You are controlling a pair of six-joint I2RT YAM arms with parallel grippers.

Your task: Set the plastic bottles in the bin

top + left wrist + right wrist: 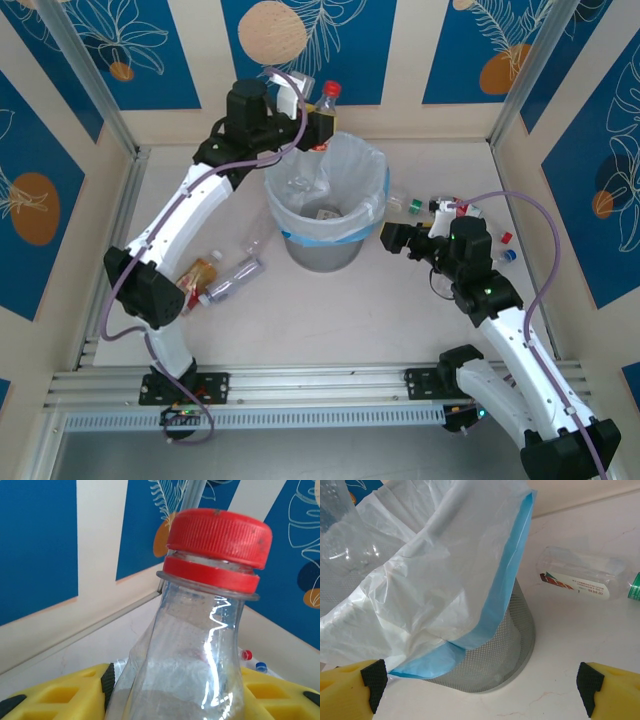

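The bottle (pixel 195 655) is gleaming as clear, glossy plastic, its red cap (pixel 220 532) showing fine ribbing and small scuffs. The bin (pixel 515 630) is showing matt grey metal mesh under a thin, crinkled, translucent plastic bag (pixel 435 565). The desk (pixel 570 645) is looking smooth, pale and faintly veined like stone.

White table (pixel 400 310) — blue wall panels (pixel 150 50) with orange discs — aluminium rail (pixel 320 385) at near edge.

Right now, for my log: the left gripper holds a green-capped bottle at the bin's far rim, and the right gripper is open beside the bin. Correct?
Not quite: the cap is red, not green, as the left wrist view shows. The rest stands: the left gripper holds the bottle at the far rim of the bin, and the right gripper is open beside it.
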